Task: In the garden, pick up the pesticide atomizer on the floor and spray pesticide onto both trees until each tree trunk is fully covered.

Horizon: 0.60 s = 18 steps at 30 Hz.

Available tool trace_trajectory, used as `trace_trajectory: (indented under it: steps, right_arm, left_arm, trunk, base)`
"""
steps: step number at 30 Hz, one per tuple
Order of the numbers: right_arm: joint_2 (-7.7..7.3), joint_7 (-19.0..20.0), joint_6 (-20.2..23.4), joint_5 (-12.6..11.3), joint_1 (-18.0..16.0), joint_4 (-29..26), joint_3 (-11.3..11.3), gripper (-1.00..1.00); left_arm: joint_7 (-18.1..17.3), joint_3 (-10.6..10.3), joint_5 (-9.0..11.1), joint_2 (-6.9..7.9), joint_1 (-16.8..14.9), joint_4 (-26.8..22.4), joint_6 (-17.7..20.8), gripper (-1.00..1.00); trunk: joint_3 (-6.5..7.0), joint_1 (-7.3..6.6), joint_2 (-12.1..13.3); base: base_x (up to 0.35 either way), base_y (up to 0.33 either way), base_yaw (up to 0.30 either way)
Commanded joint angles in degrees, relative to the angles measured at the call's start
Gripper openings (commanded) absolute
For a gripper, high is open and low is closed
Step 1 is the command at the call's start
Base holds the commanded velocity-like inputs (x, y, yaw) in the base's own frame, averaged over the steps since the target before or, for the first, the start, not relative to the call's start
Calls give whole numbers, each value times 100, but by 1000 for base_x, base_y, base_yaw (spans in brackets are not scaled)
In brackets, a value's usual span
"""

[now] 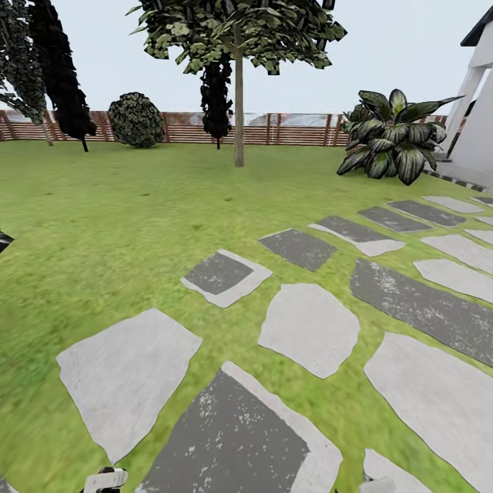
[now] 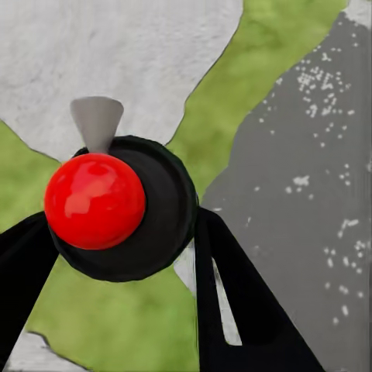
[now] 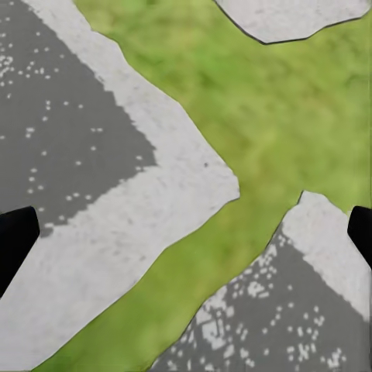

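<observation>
The pesticide atomizer [image 2: 116, 205] has a black round body, a glossy red ball on top and a grey cone nozzle [image 2: 97, 120]. My left gripper [image 2: 120, 225] is shut on it, with a black finger against each side, above grass and paving. My right gripper [image 3: 190, 232] is open with nothing between its fingers [image 3: 15, 240], over stones and grass. In the garden, one tree [image 1: 233, 31] stands far ahead across the lawn. Its straight grey-brown tree trunk [image 1: 238, 127] rises bare to a leafy crown.
Grey and dark stepping stones [image 1: 308, 329] cover the near ground and run off to the right. A broad-leaved plant [image 1: 394, 137] and a white building [image 1: 479, 109] stand at the right. A round bush [image 1: 137, 120], dark column trees [image 1: 58, 68] and a slatted fence [image 1: 294, 129] line the back.
</observation>
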Motion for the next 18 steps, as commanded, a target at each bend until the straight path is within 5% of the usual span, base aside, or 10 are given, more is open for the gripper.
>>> trace_trajectory:
  steps: [1,18]
  right_arm:
    - [-2,-2,-15,33,-3,4,2,100]
    - [-2,-2,-15,33,-3,4,2,100]
  left_arm:
    - [-60,29,51,-2,-4,4,-7,-100]
    - [-60,29,53,-2,-4,4,-5,-100]
  trunk:
    - [-5,3,-2]
    - [-5,3,-2]
  base:
    - [338,-80,0]
    - [338,-80,0]
